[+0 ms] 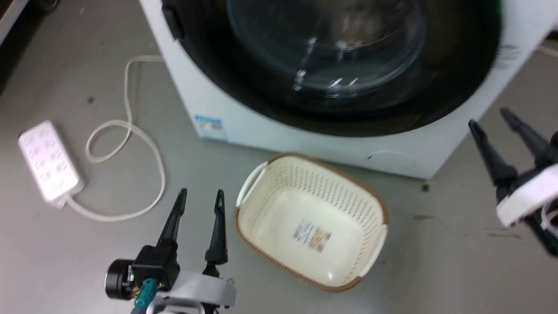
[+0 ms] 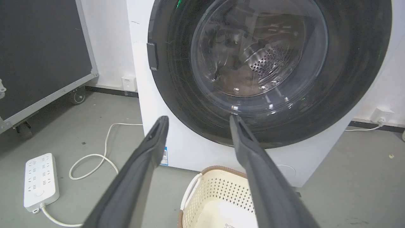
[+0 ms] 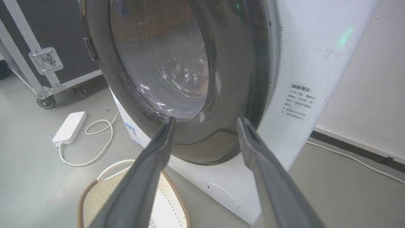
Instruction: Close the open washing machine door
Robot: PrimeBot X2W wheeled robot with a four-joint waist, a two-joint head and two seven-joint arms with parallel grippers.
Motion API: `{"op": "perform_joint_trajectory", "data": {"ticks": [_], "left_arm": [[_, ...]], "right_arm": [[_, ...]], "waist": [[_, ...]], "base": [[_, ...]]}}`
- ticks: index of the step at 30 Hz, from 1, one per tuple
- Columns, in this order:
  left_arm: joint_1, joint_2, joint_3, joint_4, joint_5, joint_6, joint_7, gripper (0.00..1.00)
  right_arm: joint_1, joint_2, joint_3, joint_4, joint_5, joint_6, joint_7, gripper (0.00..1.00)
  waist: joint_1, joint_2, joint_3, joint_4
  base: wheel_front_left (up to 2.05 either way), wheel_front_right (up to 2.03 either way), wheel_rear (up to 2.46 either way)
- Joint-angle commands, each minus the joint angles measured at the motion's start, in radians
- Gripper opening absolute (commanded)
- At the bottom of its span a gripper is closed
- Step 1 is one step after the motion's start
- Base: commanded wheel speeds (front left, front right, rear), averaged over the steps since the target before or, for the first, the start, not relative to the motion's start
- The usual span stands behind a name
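Observation:
The washing machine door [image 1: 244, 87] has a wide glossy black rim around a clear bulging glass bowl. It lies flat against the front of the white washing machine [image 1: 244, 126], as the left wrist view shows for the door [image 2: 177, 95] and the right wrist view confirms from the side for the door [image 3: 234, 79]. Brown laundry shows through the glass in the steel drum. My left gripper [image 1: 200, 194] is open and empty, low over the floor left of the basket, its own view [image 2: 198, 118] pointing at the door's lower rim. My right gripper [image 1: 489, 118] hangs open and empty off the machine's right corner [image 3: 206, 120].
A cream laundry basket [image 1: 375, 196] stands empty on the floor right before the machine. A white power strip [image 1: 45, 159] with a looped cable [image 1: 144, 139] lies at the left. A black wheeled case [image 2: 41, 53] stands further left, and a wall socket [image 2: 381, 114] at the right.

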Motion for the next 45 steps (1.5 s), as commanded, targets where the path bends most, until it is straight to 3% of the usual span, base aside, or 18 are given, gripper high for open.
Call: {"op": "perform_joint_trajectory", "data": {"ticks": [1, 3, 6, 13, 20, 25, 35, 36, 45], "left_arm": [[0.016, 0.0, 0.008, 0.006, -0.004, -0.007, -0.005, 1.0], [0.037, 0.0, 0.029, 0.017, -0.004, -0.024, -0.005, 1.0], [0.052, 0.0, 0.045, 0.022, -0.005, -0.032, -0.005, 1.0], [0.091, 0.0, 0.078, 0.043, 0.004, -0.069, -0.005, 1.0], [0.106, 0.0, 0.089, 0.063, 0.009, -0.091, -0.005, 1.0], [0.111, 0.0, 0.091, 0.109, 0.031, -0.107, -0.005, 1.0], [0.104, 0.0, 0.089, 0.161, 0.011, -0.126, -0.005, 1.0], [0.102, -0.001, 0.088, 0.16, 0.012, -0.123, 0.001, 0.0], [0.1, -0.001, 0.094, 0.15, 0.021, -0.121, 0.017, 0.0]], "right_arm": [[0.044, 0.018, -0.035, -0.026, -0.023, -0.001, -0.004, 1.0], [0.154, 0.065, -0.131, -0.106, -0.105, -0.001, -0.004, 1.0], [0.223, 0.101, -0.189, -0.165, -0.175, -0.001, -0.004, 1.0], [0.467, 0.288, -0.406, -0.336, -0.355, -0.001, -0.004, 1.0], [0.63, 0.443, -0.482, -0.399, -0.475, -0.001, -0.004, 1.0], [0.667, 0.48, -0.489, -0.397, -0.51, -0.001, -0.004, 1.0], [0.663, 0.489, -0.5, -0.397, -0.514, -0.001, -0.004, 1.0], [0.659, 0.484, -0.498, -0.393, -0.512, 0.0, 0.0, 0.0], [0.654, 0.488, -0.494, -0.398, -0.519, 0.0, 0.016, 0.0]], "waist": [[0.0001, -0.0001, -0.067, -0.061], [0.0001, -0.0001, -0.105, -0.092], [0.0001, -0.0001, -0.125, -0.111], [0.0001, -0.0001, -0.173, -0.138], [0.0001, -0.0001, -0.2, -0.137], [0.0001, -0.0001, -0.211, -0.141], [0.0001, -0.0001, -0.213, -0.142], [0.0002, -0.0001, -0.214, -0.143], [0.0002, -0.0001, -0.214, -0.144]], "base": [[0.0, 0.0, 0.0], [0.0, 0.0, 0.0], [0.0, 0.0, 0.0], [0.0, 0.0, 0.0], [0.0, 0.0, 0.0], [0.0, 0.0, 0.0], [0.0, 0.0, 0.0], [0.0, 0.0, 0.0], [0.0, 0.0, 0.0]]}}
